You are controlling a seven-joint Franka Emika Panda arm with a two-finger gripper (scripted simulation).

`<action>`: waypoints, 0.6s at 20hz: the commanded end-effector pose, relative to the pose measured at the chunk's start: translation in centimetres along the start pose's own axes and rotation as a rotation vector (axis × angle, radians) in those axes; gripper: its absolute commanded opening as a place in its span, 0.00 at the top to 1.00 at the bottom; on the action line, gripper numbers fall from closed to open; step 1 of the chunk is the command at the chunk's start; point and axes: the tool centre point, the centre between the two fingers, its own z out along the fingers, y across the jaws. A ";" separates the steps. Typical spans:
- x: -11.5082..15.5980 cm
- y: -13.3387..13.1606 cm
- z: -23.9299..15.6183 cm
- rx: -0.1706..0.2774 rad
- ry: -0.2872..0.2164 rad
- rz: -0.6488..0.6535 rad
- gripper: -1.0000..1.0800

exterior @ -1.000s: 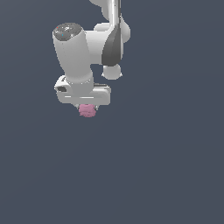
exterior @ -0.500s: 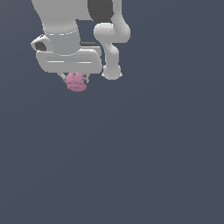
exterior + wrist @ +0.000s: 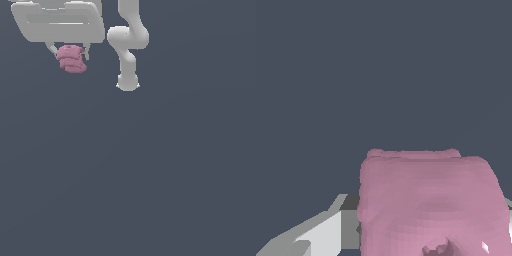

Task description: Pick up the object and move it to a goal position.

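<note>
Object point(image 3: 71, 59): small pink lump with rounded, stacked ridged folds, held off the ground between the fingers of the hand point(image 3: 70, 54), at roughly 11 o'clock in the exterior view.

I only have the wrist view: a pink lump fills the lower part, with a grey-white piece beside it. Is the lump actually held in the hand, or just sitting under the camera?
Observer: Held. In the exterior view the small pink lumpy object hangs under the wide white hand, with a thin finger at each side of it.
Operator: Where is the hand in that frame?
Observer: At the top, toward the exterior view's left, with its upper part cut off by the frame edge.
Operator: What is near it?
Observer: The white arm's links stand toward the exterior view's right of the object, apart from it.
</note>
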 end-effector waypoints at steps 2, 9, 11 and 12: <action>-0.6 0.6 -2.3 0.000 -0.002 0.000 1.00; -1.1 1.2 -4.6 0.000 -0.002 -0.001 1.00; -1.1 1.3 -4.8 0.000 -0.002 -0.001 1.00; -1.1 1.3 -4.8 0.000 -0.002 -0.001 1.00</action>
